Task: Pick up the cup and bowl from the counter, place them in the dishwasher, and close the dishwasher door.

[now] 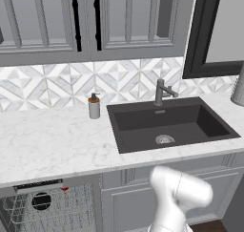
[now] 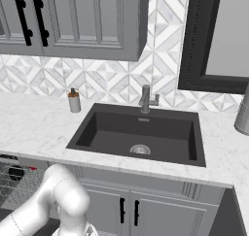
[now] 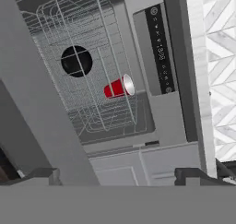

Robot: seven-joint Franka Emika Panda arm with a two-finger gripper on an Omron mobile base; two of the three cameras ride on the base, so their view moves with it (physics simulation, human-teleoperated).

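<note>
the worktop runs white and veined across both base views, its front edge overhanging the dishwasher at the lower left, where the grey wire rack sits in the open space below the edge. the dark sink is set into the worktop toward its right half, with the tap at its back edge and the soap dispenser standing just beside the sink's back left corner; the worktop left of the sink is bare stone. in the left base view the bowl shows as a black round inside the rack just under the worktop's front edge, with a sliver of the red cup to its right. the hand view looks into the rack: the bowl lies on the mesh, and the cup stands upright near it, apart from it, white rim toward the control strip. the pincer stands with its tips wide apart at the bottom of that view, holding nothing, clear of the rack, and a broad grey panel crosses beside it.
</note>
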